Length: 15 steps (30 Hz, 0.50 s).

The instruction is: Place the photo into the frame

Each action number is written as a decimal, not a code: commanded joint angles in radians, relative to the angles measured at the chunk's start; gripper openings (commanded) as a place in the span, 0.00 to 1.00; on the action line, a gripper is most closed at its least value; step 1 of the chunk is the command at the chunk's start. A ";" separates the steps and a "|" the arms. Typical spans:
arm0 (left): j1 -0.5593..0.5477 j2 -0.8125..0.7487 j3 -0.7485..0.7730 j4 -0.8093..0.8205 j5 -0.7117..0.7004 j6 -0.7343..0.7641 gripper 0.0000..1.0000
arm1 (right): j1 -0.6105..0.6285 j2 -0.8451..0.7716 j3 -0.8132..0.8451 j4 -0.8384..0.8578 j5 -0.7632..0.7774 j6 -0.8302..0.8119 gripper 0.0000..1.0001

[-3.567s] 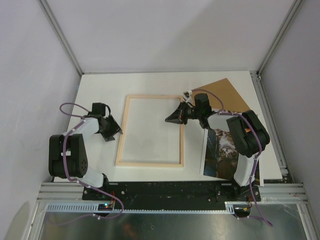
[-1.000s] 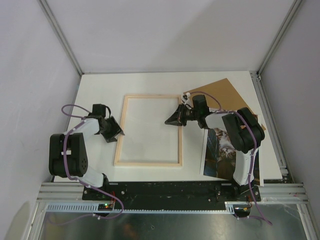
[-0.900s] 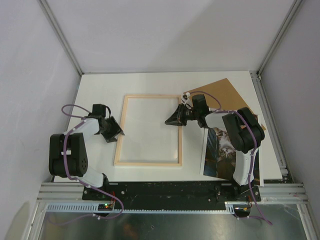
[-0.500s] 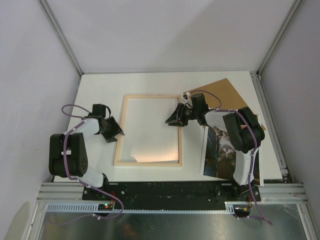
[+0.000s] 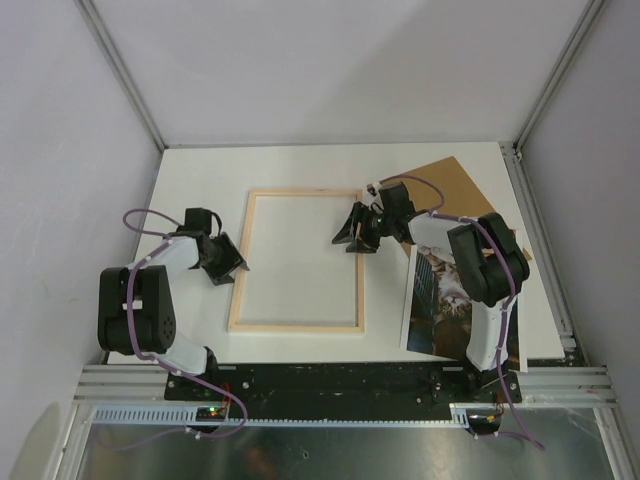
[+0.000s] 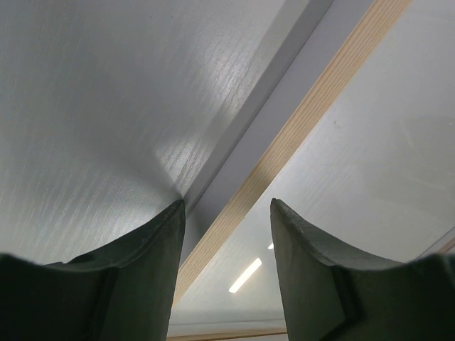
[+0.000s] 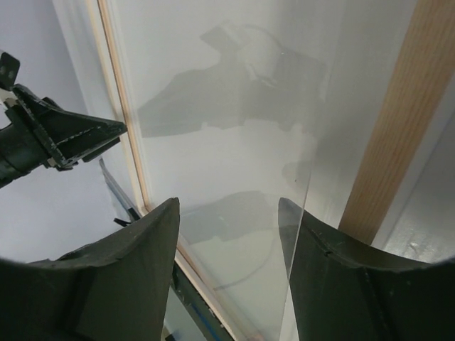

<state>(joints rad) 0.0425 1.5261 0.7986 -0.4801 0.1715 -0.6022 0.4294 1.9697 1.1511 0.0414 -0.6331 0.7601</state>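
Jaws on left arm [image 5: 180, 250] and right arm [image 5: 430, 232] gape released over opposite frame [image 5: 300, 192] edges.

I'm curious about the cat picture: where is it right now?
Seen from above, the glossy cat photo lies on the right side of the white table, partly under the right arm, right of the pale wooden frame, near the brown board.

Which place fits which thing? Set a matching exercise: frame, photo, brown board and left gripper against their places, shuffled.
Things
1. frame
2. photo
3. brown board
4. left gripper

Places
A. far right part of the table
B. middle of the table, lying flat
C. at the frame's left edge
D. near right, partly under the right arm

Pairs: 1-B, 2-D, 3-A, 4-C
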 commanded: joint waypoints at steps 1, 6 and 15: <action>0.003 0.019 -0.019 -0.005 -0.021 0.018 0.57 | 0.009 -0.046 0.061 -0.099 0.071 -0.065 0.64; 0.004 0.019 -0.018 -0.006 -0.020 0.018 0.57 | 0.014 -0.052 0.076 -0.150 0.109 -0.090 0.65; 0.002 0.019 -0.018 -0.005 -0.020 0.018 0.57 | 0.011 -0.069 0.093 -0.218 0.168 -0.130 0.66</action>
<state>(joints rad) 0.0425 1.5261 0.7986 -0.4801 0.1719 -0.6022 0.4404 1.9587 1.2057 -0.1284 -0.5182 0.6724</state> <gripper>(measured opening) 0.571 0.655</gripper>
